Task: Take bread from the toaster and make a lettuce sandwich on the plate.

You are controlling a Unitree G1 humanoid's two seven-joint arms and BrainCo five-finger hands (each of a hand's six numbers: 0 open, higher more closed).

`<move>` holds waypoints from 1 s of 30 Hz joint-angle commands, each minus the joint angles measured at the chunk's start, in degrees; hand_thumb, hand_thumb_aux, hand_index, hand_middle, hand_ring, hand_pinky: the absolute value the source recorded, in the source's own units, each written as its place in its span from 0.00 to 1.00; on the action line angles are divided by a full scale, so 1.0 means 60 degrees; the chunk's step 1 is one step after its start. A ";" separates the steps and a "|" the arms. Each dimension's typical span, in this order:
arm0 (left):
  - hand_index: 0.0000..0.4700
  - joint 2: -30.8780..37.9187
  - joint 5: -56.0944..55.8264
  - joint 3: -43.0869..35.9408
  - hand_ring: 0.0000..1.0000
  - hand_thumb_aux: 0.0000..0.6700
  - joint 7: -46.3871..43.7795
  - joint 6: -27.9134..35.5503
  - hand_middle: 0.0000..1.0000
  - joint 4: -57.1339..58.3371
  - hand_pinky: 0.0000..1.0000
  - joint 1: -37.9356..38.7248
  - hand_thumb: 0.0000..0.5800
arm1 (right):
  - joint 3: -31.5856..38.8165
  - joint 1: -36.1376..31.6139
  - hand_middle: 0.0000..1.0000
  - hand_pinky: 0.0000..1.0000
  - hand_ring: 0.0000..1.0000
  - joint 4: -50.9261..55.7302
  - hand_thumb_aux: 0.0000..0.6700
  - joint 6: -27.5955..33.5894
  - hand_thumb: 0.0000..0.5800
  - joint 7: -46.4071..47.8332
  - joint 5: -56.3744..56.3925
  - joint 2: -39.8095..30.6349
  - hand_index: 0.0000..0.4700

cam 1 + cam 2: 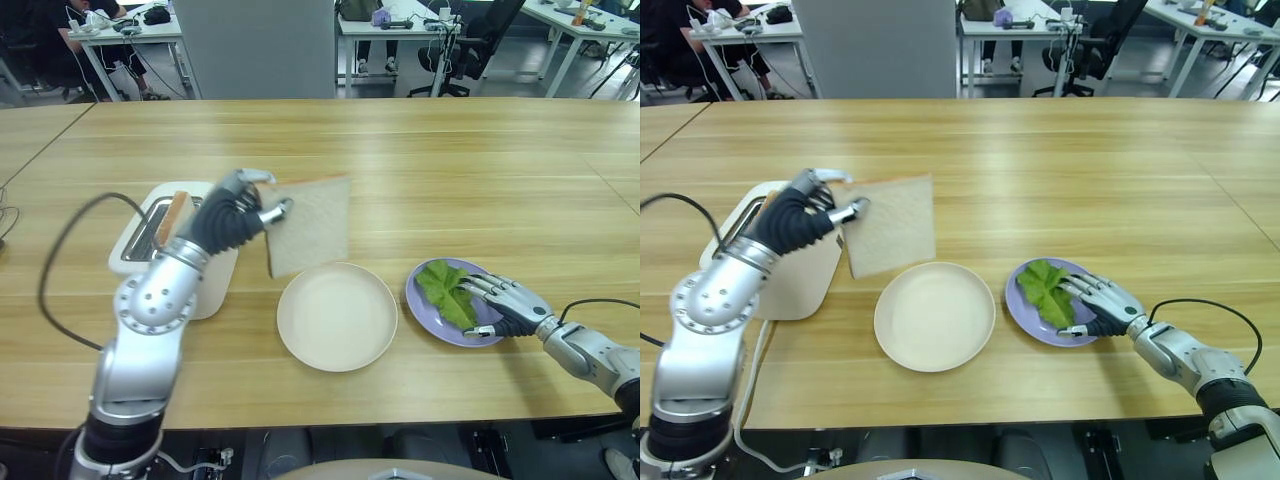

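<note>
- Gripping the bread (310, 235) by its left edge, the left hand (240, 205) had its fingers clamped on the slice and held it upright in the air, clear of the table.
- The bread hung between the toaster (135, 250) and the plate (337, 316), its lower edge just above the plate's far rim.
- A second slice (172, 217) stood in the toaster slot, just behind the left hand.
- The plate was bare: nothing had been laid on it yet.
- The lettuce (445, 290) lay on a purple plate (447, 335) just to the right of the plate.
- The right hand (505, 305) rested on the purple plate's right side, fingers stretched out and apart, their tips touching the lettuce but not closed on it.
- Judged from this, the task was at an early stage: one slice was out of the toaster and on its way to the plate.
- Left to do were setting that slice down, adding the lettuce and topping it with the second slice.
- The table (450, 170) was light wood with visible seams, and a dark cable (60, 260) looped over it to the left of the toaster.
- Behind the table the room held white desks (400, 25) with office chairs (470, 50) and a grey partition (255, 45).
</note>
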 commanded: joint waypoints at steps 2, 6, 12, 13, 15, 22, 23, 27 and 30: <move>0.98 -0.0393 0.0504 -0.1329 1.00 1.00 0.0152 -0.0358 1.00 0.1462 1.00 0.0610 1.00 | 0.0419 -0.0201 0.00 0.00 0.00 0.0549 0.28 0.0315 0.48 -0.0611 -0.0173 0.0162 0.27; 0.98 -0.0561 0.0736 -0.1799 1.00 1.00 0.0197 -0.0624 1.00 0.2635 1.00 0.0790 1.00 | 0.0619 -0.0372 0.00 0.00 0.00 0.0739 0.59 0.0330 0.83 -0.0786 -0.0119 0.0213 0.58; 0.98 -0.0650 0.1215 -0.2598 1.00 1.00 0.0185 -0.1287 1.00 0.4682 1.00 0.0881 1.00 | 0.0722 -0.0383 0.00 0.00 0.00 0.0703 1.00 0.0145 1.00 -0.0847 0.0119 0.0222 0.98; 0.98 -0.0646 0.1306 -0.2712 1.00 1.00 0.0174 -0.1405 1.00 0.4903 1.00 0.0890 1.00 | 0.0721 -0.0354 0.00 0.00 0.00 0.0671 1.00 0.0123 1.00 -0.0864 0.0155 0.0205 0.98; 0.98 -0.0582 0.1665 -0.2945 1.00 1.00 0.0286 -0.1650 1.00 0.5242 1.00 0.0894 1.00 | 0.0695 -0.0326 0.00 0.00 0.00 0.0590 1.00 0.0052 1.00 -0.0864 0.0234 0.0171 0.98; 0.00 0.0178 0.3592 -0.3418 0.00 0.00 0.0872 -0.2527 0.00 0.5220 0.00 0.0603 0.00 | 0.0297 -0.0364 0.00 0.00 0.00 -0.0049 1.00 -0.0340 1.00 -0.0836 0.0757 -0.0159 0.98; 0.00 0.0244 0.3786 -0.3341 0.00 0.00 0.0969 -0.2592 0.00 0.5070 0.00 0.0564 0.00 | 0.0200 -0.0356 0.00 0.00 0.00 -0.0255 1.00 -0.0386 1.00 -0.0808 0.0864 -0.0224 0.98; 0.00 0.0638 0.4680 -0.3096 0.00 0.00 0.1248 -0.2894 0.00 0.4491 0.00 0.0398 0.00 | -0.0225 -0.0250 0.00 0.00 0.00 -0.1305 1.00 -0.0464 1.00 -0.0541 0.1311 -0.0458 0.98; 0.00 0.0931 0.5226 -0.2730 0.00 0.00 0.1224 -0.2918 0.00 0.3839 0.00 0.0352 0.00 | -0.0641 -0.0112 0.00 0.00 0.00 -0.2427 1.00 -0.0447 1.00 -0.0080 0.1716 -0.0567 0.98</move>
